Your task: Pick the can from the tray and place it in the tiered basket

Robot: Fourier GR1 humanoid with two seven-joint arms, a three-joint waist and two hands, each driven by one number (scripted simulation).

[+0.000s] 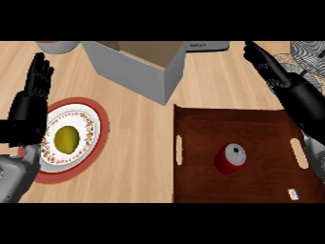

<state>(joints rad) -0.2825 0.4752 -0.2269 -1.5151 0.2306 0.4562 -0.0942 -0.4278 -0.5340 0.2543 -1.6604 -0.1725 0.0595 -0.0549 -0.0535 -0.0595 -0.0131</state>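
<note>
A red can [229,159] stands upright on the tray [263,124], untouched. The right hand [302,97], fingers straight, hangs over the tray's far right corner; it should draw in toward the can and lower to wrap its side. The left hand [27,112] rests open beside a plate [86,125].
</note>
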